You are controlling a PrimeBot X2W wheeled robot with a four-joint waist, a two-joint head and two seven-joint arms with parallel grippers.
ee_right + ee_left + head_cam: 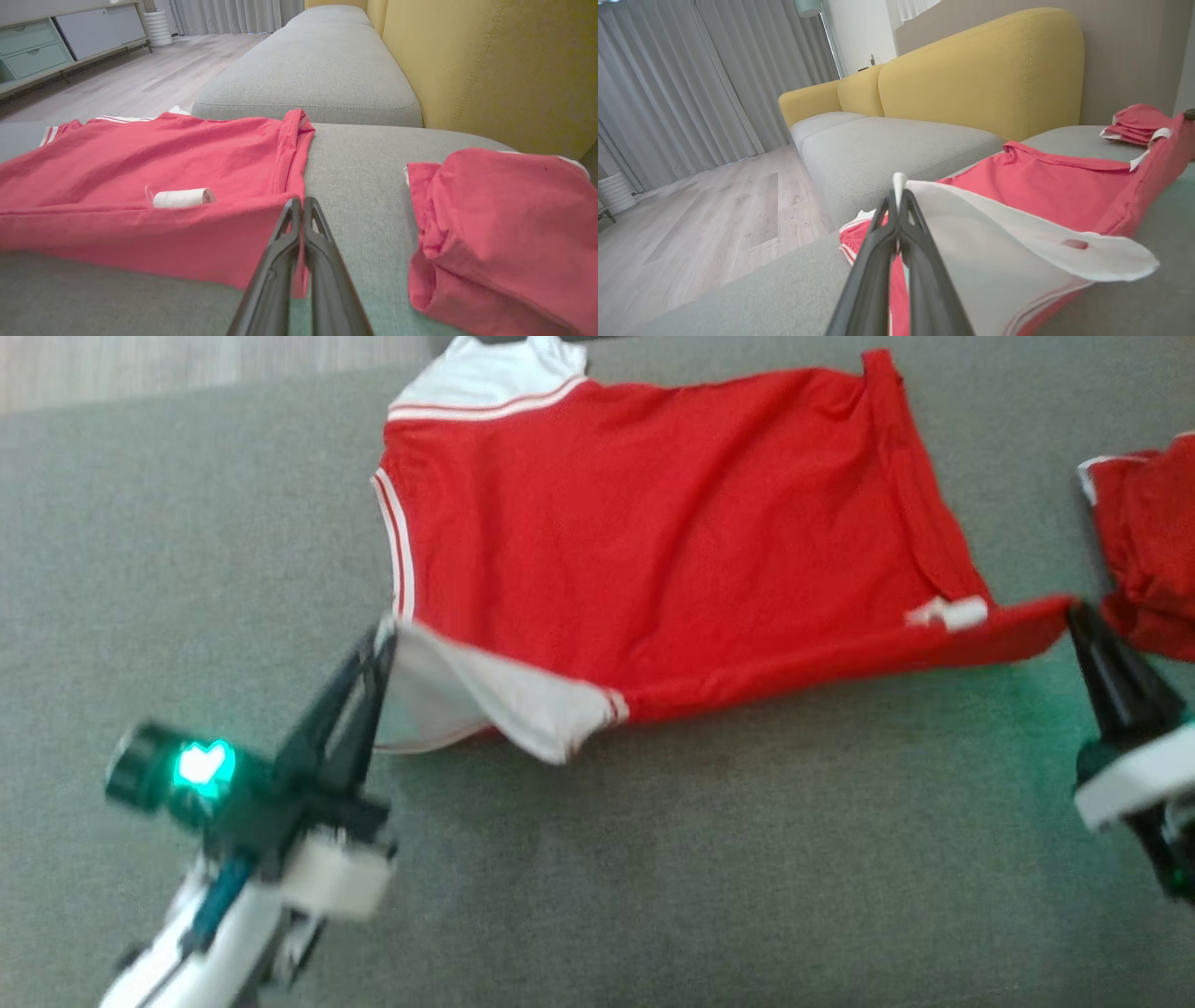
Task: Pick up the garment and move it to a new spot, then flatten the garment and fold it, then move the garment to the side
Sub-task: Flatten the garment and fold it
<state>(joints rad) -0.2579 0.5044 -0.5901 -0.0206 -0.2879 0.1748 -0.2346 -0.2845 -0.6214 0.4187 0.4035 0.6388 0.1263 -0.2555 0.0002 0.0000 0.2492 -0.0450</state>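
Shirt of red cloth with white sleeves and white-striped trim [653, 541] lies spread on the grey fabric sofa seat [653, 859] in the head view, its near edge stretched between the two claws. The left claw [384, 633] is pinched tight on the white sleeve [467, 695]. The right claw [1074, 609] is closed on the red hem corner, with a crumpled second red garment [1148, 551] just to its right.

In the left wrist view, the left claw [896, 196] has its fingers pressed together with white cloth poking out at the tips. The shirt [1041, 191] runs off to its right, and the yellow sofa backrest [980, 70] stands beyond.

In the right wrist view, the right claw [301, 205] clamps the lifted hem. The shirt [163, 149] spreads to its left, a small white rolled label [182, 197] sits near the tips, and the second red garment [504, 224] lies apart on its right.
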